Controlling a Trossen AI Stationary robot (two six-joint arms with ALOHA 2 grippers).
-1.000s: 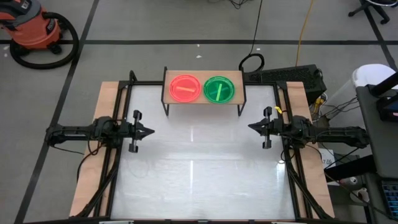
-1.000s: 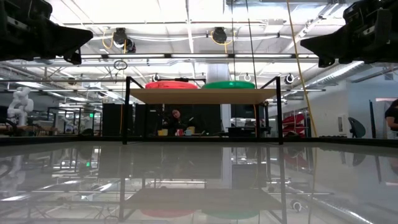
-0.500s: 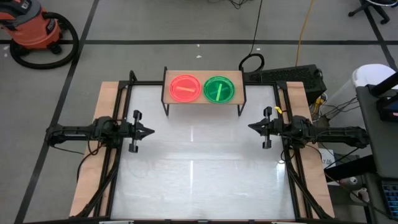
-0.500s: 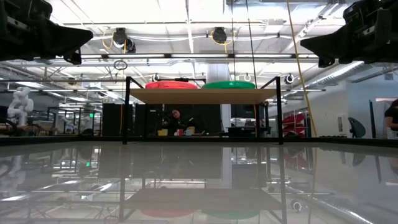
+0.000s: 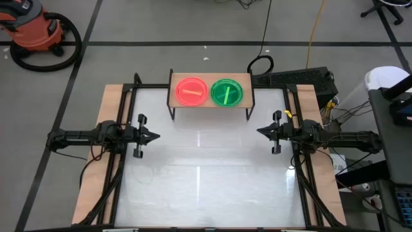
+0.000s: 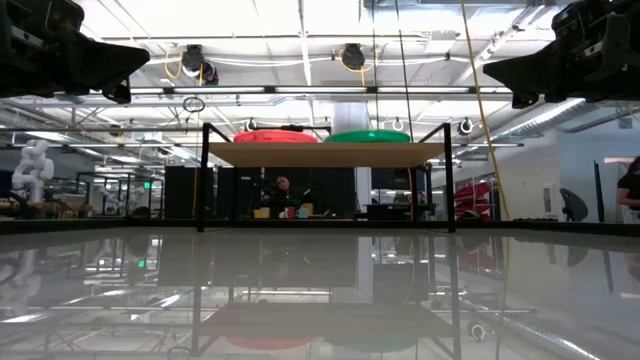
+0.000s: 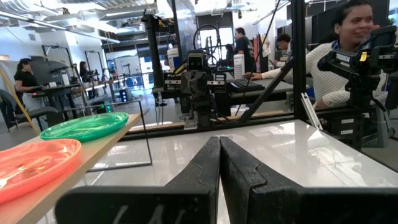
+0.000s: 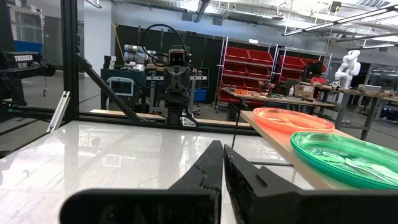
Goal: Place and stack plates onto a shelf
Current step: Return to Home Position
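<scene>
- The left gripper [image 5: 153, 136] hangs over the left edge of the white table [image 5: 199, 183], pointing inward towards the middle. In the left wrist view its two dark fingers [image 7: 202, 167] lie pressed together with nothing between them.
- The orange plates [image 5: 192, 91] sit on the left half of the shelf [image 5: 248, 100], well apart from the left gripper, farther back on the table and to its inner side. From above the pile reads as one orange-red disc; the level view suggests a low stack, though the number of plates cannot be counted.
- The green plates [image 5: 226, 92] sit just beside the orange ones on the right half of the board, the two rims close or perhaps touching. Both piles lie flat on the wood.
- The shelf stands on its thin black legs at the back of the table, midway between the two arms.
- The right gripper [image 5: 261, 132] hangs over the right edge of the table, facing the left one across the bare middle. Its fingers [image 8: 211, 163] are closed against each other and hold nothing. The green plates lie well apart from it, back and inward.
</scene>
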